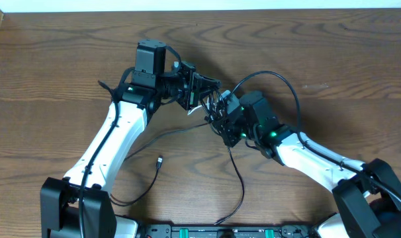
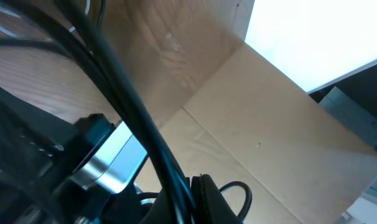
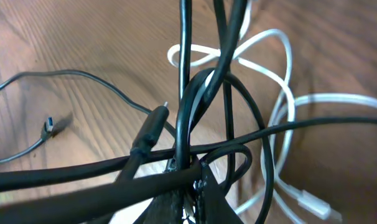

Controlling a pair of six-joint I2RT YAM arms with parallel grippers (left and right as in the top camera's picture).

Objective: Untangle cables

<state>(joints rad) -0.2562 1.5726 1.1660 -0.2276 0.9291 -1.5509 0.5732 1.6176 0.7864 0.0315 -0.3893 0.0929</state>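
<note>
The cables form a small tangled bundle (image 1: pixel 216 109) at the table's middle, between my two grippers. My left gripper (image 1: pixel 202 89) is shut on a black cable (image 2: pixel 145 124) that runs diagonally through the left wrist view. My right gripper (image 1: pixel 223 122) is shut on black cables (image 3: pixel 188 124) of the bundle. The white cable (image 3: pixel 282 93) loops behind them, its plug (image 3: pixel 310 202) at the lower right. One thin black cable trails left to a small plug (image 1: pixel 159 160), also in the right wrist view (image 3: pixel 48 126). Another black cable (image 1: pixel 240 182) runs toward the front edge.
A black cable loop (image 1: pixel 280 82) arcs over my right arm. The wooden table (image 1: pixel 333 59) reaches a white wall at the back. A black base rail (image 1: pixel 220 231) lies along the front edge. A cardboard-coloured board (image 2: pixel 269 124) shows behind the left gripper.
</note>
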